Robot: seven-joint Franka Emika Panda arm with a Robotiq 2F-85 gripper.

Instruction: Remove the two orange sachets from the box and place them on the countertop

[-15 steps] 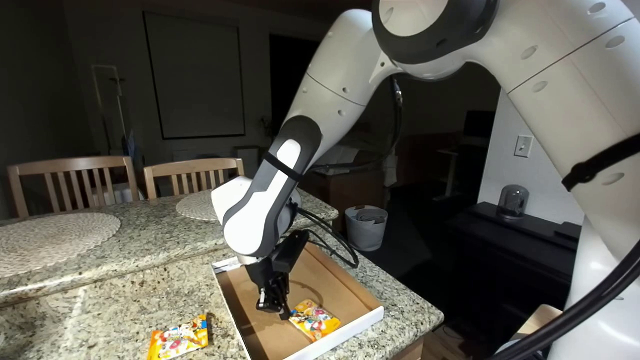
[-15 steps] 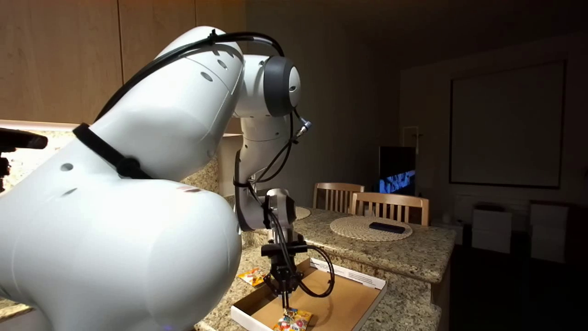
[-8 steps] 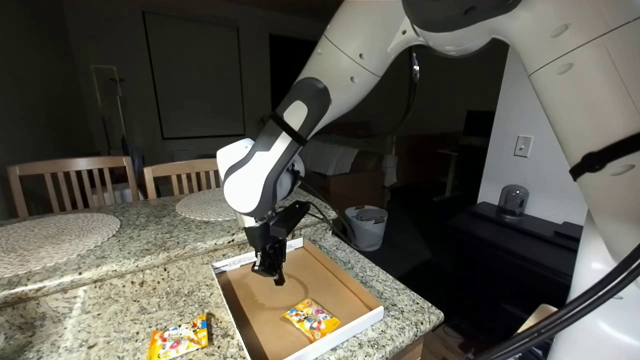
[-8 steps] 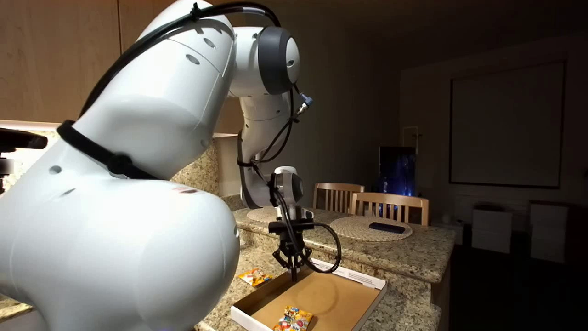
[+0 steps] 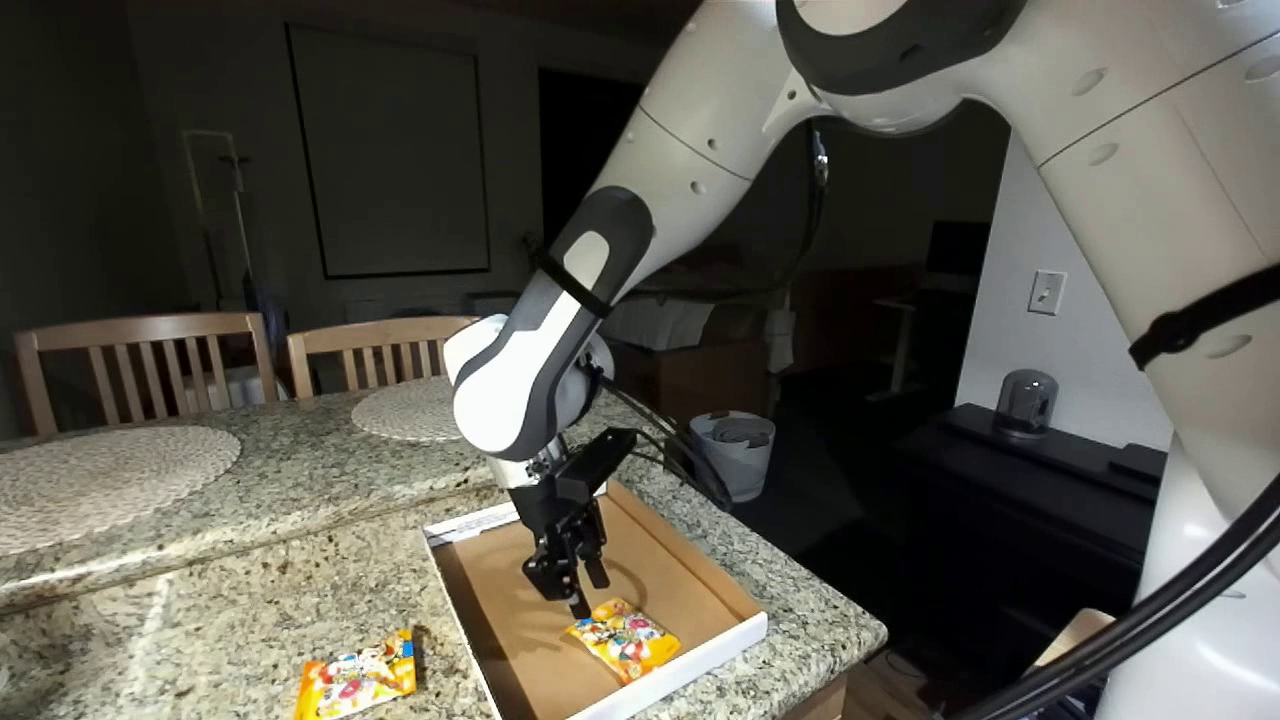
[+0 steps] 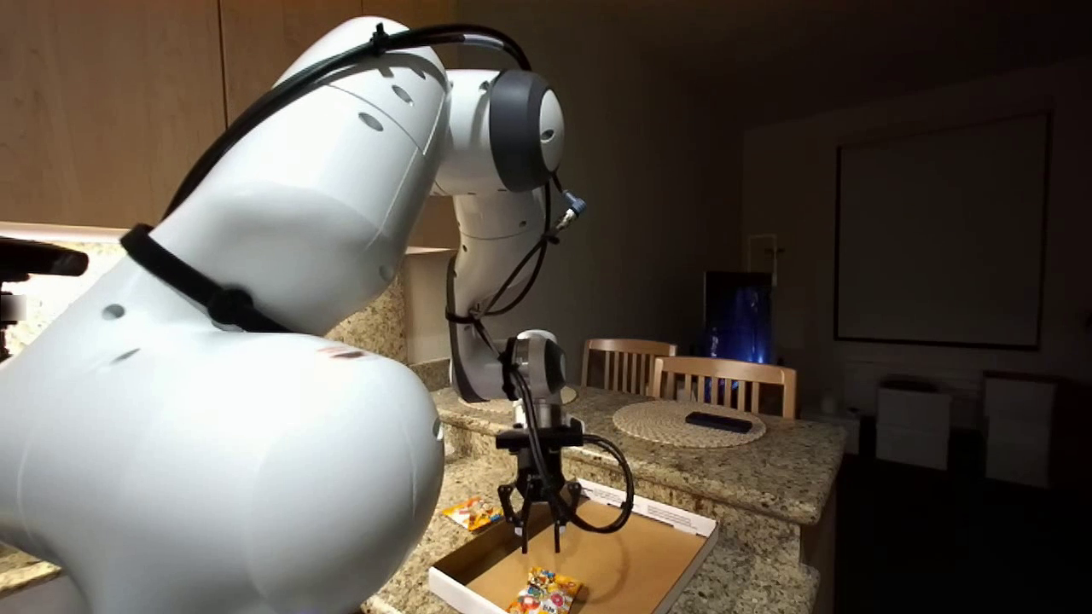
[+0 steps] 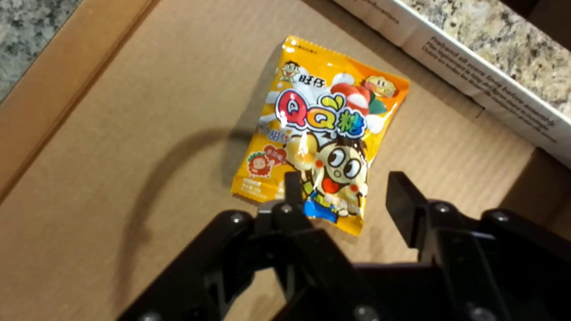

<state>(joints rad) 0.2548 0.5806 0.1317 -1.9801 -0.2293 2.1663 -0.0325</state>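
One orange sachet [image 5: 628, 640] lies flat in the box [image 5: 700, 655], near its white front wall. It also shows in the wrist view [image 7: 325, 111] and in an exterior view [image 6: 546, 590]. The second orange sachet [image 5: 357, 677] lies on the countertop [image 5: 250, 610] beside the box; it also shows in an exterior view [image 6: 472, 513]. My gripper [image 6: 541, 546] is open and empty, above the box floor and close to the far end of the first sachet. In the wrist view the fingers [image 7: 347, 189] stand apart, the left one overlapping the sachet's lower end in the picture.
The box's low walls [image 6: 640, 512] surround the gripper's place. A raised counter ledge [image 5: 330, 510] with round placemats [image 5: 110, 480] runs behind the box. A dark phone [image 6: 718, 422] lies on a placemat. Wooden chairs [image 5: 145, 370] stand beyond.
My gripper, shut and low at the sachet's edge, rose empty, then came partly down again and opened. Both sachets and the box have stayed in place.
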